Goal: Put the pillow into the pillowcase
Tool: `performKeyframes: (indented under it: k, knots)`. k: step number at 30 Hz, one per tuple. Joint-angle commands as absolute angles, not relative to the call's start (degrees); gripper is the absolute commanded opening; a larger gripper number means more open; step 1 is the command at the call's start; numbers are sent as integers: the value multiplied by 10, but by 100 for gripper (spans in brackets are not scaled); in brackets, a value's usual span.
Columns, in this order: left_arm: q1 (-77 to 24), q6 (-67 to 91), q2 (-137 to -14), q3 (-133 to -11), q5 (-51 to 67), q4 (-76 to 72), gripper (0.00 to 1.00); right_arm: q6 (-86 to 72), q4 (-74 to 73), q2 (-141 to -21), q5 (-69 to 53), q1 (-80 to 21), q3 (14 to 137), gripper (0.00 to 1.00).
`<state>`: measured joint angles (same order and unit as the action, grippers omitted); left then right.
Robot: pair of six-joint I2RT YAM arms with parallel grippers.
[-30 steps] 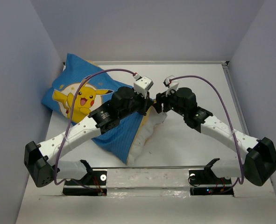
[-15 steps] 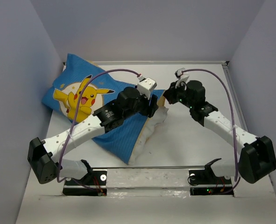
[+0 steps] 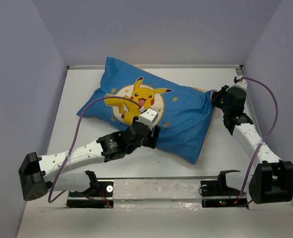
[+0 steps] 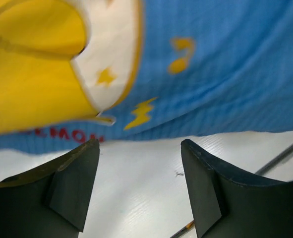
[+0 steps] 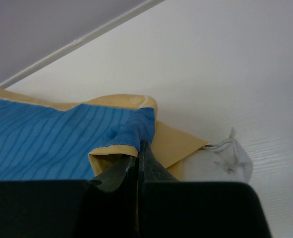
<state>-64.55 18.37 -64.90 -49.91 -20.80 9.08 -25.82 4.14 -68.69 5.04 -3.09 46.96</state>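
The pillowcase lies plump across the middle of the table, blue Pikachu side up. The pillow is almost wholly hidden inside it; only a small white corner pokes out past the yellow lining in the right wrist view. My right gripper is at the case's right end, shut on the blue-and-yellow hem. My left gripper sits at the case's near edge, open, with bare table between its fingers and the blue fabric just beyond them.
The grey right wall stands close beside my right gripper, and the back wall's foot runs just behind the case. Purple cables loop over both arms. The arm bases line the near edge.
The pillowcase has slid right and turned to lie across the table, pulled by my right gripper, which shut and moved far right. My left gripper opened and let go. The white pillow end now barely sticks out.
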Motion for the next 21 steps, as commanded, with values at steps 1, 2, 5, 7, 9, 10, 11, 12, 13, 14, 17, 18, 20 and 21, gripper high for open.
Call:
performKeyframes:
  k: [1,2,5,7,9,10,11,12,13,14,17,18,20,21]
  knots:
    - [-607,322,-580,-394,-264,69,86,-281,44,-653,14,-36,428,0]
    - [-588,330,-572,-380,-251,56,89,-280,42,-650,10,-36,425,0]
    - [-496,315,-562,-344,-201,-41,93,-282,34,-630,-23,-36,423,0]
    - [-437,284,-591,-352,-189,-120,93,-278,23,-621,-33,-51,424,0]
    - [-400,265,-630,-374,-176,-187,93,-274,13,-621,-40,-66,428,0]
    - [-363,251,-682,-391,-163,-201,93,-272,7,-621,-44,-90,428,0]
    - [-346,243,-707,-432,-160,-224,93,-270,4,-623,-43,-107,427,0]
    - [-331,236,-762,-455,-158,-232,93,-266,2,-624,-38,-125,428,0]
    - [-301,223,-792,-479,-149,-238,93,-265,1,-626,-28,-161,429,0]
    - [-289,215,-821,-538,-147,-238,93,-265,2,-628,-26,-178,431,0]
    - [-250,200,-914,-652,-125,-235,92,-267,-19,-631,-30,-226,443,0]
    - [-244,200,-946,-682,-112,-222,91,-269,-21,-631,-31,-234,446,0]
    - [-239,193,-965,-757,-98,-205,91,-269,-26,-631,-29,-248,454,0]
    - [-239,186,-969,-776,-85,-195,91,-269,-30,-633,-34,-248,462,0]
